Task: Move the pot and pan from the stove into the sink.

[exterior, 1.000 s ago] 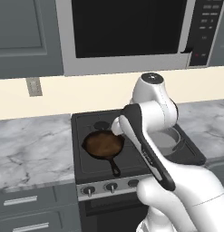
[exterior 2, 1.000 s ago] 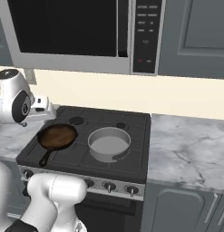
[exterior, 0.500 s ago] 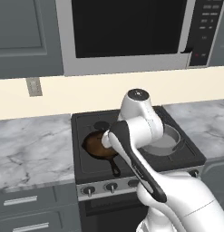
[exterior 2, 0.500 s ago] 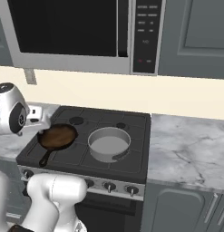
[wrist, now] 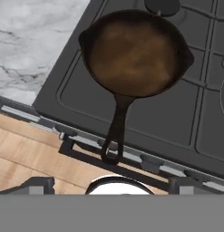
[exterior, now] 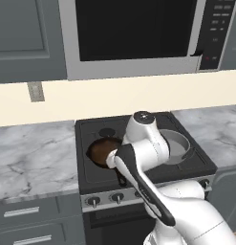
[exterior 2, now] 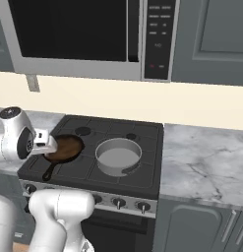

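Cast-iron skillet [wrist: 133,52] sits on the stove's [wrist: 177,131] left front burner, handle [wrist: 117,129] pointing to the front edge; pot [exterior 2: 118,156] on the right burner. Gripper [wrist: 111,183] hovers above, jaws fully spread, holding nothing. Risk: the short, narrow handle may slip or swing the heavy skillet if grasped off-centre.

two base views flanking the stove [exterior: 138,143]; hand view close above pan [wrist: 133,52]
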